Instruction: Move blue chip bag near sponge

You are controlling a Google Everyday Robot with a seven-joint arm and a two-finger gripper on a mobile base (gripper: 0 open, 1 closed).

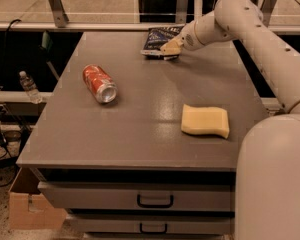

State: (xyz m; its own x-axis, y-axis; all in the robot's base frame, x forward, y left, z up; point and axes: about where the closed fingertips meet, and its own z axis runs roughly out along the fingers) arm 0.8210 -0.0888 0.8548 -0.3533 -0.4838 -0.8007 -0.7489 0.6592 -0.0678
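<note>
The blue chip bag (pixel 159 40) lies flat at the far edge of the grey table (pixel 140 124), dark navy with a pale band along its near side. My gripper (pixel 170 48) is over the bag's near right corner, low and touching or nearly touching it. The sponge (pixel 205 121), a pale yellow foam block, lies on the table's near right part, well apart from the bag and the gripper. My white arm reaches in from the right above the table's far right corner.
A red soda can (pixel 99 83) lies on its side at the table's left middle. Drawers (pixel 155 200) sit under the table front. A plastic bottle (pixel 28 86) and a cardboard box (pixel 27 204) are off the table's left side.
</note>
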